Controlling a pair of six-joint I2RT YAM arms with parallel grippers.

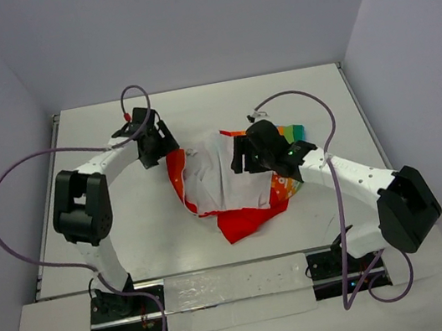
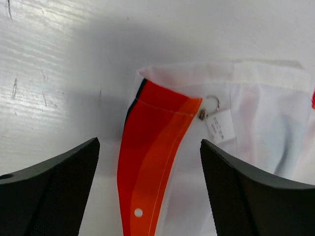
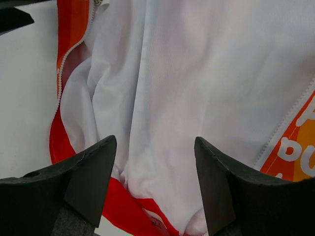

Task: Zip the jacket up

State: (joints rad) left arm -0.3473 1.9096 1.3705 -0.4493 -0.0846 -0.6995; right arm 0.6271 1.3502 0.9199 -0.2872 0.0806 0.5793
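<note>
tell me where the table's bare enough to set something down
Bare table runs along the far wall behind the jacket, and near the front between the left arm and the jacket's red edge. The middle is crowded: the jacket, with the right arm over it.

Soft matt cloth on the jacket [image 1: 224, 184], white lining smooth, creased. Looks like white plastic on the zipper teeth [image 3: 60, 73], shiny bare metal on the small ring [image 2: 218, 104]. White hard top on the table [image 2: 59, 64], slight sheen, scuffed and streaked. Matt black with fine grid texture on the left gripper fingers [image 2: 54, 191], same matt black on the right gripper fingers [image 3: 64, 191].
</note>
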